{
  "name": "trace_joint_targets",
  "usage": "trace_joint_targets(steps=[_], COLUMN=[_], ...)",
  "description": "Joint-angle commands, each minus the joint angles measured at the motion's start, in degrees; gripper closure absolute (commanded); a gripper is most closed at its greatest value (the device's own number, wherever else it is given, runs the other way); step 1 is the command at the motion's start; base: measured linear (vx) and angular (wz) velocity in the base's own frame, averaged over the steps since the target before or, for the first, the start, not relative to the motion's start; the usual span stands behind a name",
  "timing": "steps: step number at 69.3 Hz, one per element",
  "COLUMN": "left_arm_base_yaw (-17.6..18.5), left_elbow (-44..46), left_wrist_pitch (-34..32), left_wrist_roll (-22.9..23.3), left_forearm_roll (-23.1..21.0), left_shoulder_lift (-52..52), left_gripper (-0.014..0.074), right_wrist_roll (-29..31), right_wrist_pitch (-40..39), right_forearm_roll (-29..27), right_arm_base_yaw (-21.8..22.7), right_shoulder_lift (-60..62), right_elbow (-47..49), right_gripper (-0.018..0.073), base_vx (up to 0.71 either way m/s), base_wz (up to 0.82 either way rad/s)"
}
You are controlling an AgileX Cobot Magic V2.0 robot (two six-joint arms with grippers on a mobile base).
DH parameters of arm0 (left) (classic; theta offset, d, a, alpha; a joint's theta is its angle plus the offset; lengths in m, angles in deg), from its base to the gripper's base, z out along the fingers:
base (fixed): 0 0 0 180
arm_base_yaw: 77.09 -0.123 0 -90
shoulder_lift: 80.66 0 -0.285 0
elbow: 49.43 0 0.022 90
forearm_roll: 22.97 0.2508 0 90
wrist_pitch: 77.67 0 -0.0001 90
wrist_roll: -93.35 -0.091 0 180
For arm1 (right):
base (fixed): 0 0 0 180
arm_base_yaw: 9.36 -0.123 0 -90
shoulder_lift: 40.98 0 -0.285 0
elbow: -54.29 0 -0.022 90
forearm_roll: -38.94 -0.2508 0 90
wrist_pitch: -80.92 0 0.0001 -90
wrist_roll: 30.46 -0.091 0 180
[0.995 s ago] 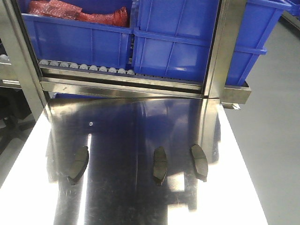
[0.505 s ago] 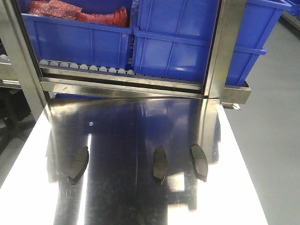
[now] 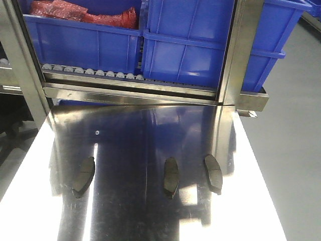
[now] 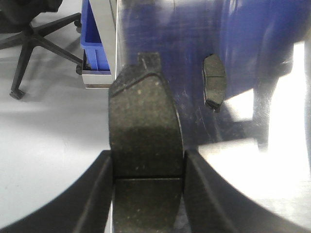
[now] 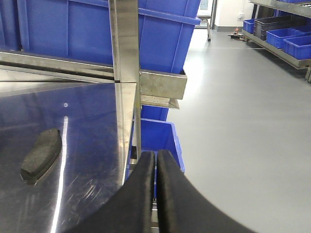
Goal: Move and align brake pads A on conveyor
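Observation:
Three brake pads lie on the shiny steel conveyor [image 3: 140, 135] in the front view: one at the left [image 3: 84, 176], one in the middle [image 3: 171, 176] and one at the right [image 3: 213, 172]. My left gripper [image 4: 148, 162] is shut on another brake pad [image 4: 144, 116], grey face up, held over the conveyor's left edge; a lying pad [image 4: 214, 81] shows beyond it. My right gripper [image 5: 156, 154] is shut with nothing between its fingers, off the conveyor's right edge, with one pad [image 5: 42, 155] to its left. Neither gripper shows in the front view.
A steel roller rack [image 3: 130, 85] with blue bins [image 3: 185, 45] stands behind the conveyor; one bin holds red material [image 3: 80, 12]. A steel post [image 5: 124, 73] rises at the conveyor's right corner, with a blue bin [image 5: 155, 136] below. An office chair [image 4: 29, 34] stands on the floor at the left.

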Motion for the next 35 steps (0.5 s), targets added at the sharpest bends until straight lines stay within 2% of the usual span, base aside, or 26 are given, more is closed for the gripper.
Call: trace_joint_targets(steps=[1,35], left_arm_base_yaw=[0.3,0.3], left_elbow=[1.5,1.5], left_wrist_pitch=[-4.0,-4.0], left_wrist_roll=[0.6,0.6], left_forearm_roll=[0.1,0.1], left_shoulder_lift=[0.0,0.0], left_gripper=[0.0603,0.0603], right_wrist_roll=[0.5,0.5], right_wrist_pitch=[-4.1,-4.1], right_forearm_roll=[0.4,0.4], right_arm_base_yaw=[0.3,0.3], right_shoulder_lift=[0.6,0.6], right_elbow=[-0.3,-0.3], right_gripper=[0.0567,0.0567], base_vx=[0.00,0.00], base_wz=[0.00,0.00])
